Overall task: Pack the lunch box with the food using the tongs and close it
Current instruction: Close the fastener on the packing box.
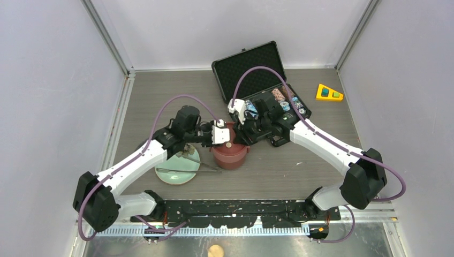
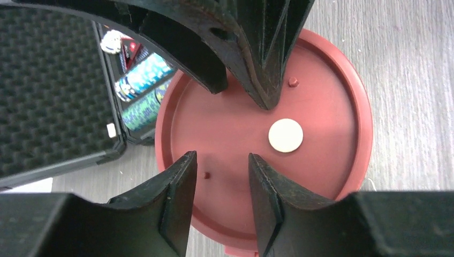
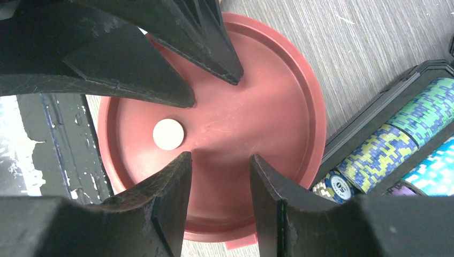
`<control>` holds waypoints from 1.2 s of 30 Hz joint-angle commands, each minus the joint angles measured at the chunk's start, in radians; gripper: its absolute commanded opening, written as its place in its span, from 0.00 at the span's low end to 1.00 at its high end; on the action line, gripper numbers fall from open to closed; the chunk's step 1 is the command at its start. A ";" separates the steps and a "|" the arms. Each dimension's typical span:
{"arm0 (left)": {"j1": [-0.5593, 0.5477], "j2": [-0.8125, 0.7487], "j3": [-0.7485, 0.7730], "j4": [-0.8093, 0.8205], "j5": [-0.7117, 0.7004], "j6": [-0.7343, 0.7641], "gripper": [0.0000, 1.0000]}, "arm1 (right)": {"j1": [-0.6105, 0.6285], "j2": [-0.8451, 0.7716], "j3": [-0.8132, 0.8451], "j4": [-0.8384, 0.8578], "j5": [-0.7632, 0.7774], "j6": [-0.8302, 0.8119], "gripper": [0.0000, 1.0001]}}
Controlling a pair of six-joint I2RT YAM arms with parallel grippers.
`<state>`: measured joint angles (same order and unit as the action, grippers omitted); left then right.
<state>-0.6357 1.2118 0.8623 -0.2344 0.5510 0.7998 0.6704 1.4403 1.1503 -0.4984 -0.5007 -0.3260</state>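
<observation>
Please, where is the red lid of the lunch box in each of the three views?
Top external: the red lid sits near the picture's centre.
Left wrist: it fills the middle.
Right wrist: middle, slightly left.
Shared landmark: the poker chips in their case, beside it.

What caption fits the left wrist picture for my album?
Left gripper, jaws apart, over the lunch box's round red lid with a small white disc.
</observation>
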 commanded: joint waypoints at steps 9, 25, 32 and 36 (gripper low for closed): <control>-0.007 0.004 0.306 -0.648 0.082 -0.154 0.38 | -0.006 0.092 -0.061 -0.233 0.047 0.056 0.49; -0.020 -0.006 0.295 -0.467 0.120 -0.378 0.19 | -0.021 0.122 -0.026 -0.249 -0.011 0.104 0.47; -0.066 0.025 0.191 -0.458 0.005 -0.313 0.16 | -0.022 0.133 -0.022 -0.254 -0.010 0.104 0.47; -0.081 0.023 0.137 -0.488 -0.058 -0.270 0.11 | -0.021 0.128 -0.029 -0.260 -0.006 0.098 0.47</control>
<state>-0.6964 1.2205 1.0634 -0.6865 0.6018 0.4725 0.6460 1.4883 1.2018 -0.5053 -0.5816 -0.2329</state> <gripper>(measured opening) 0.139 0.470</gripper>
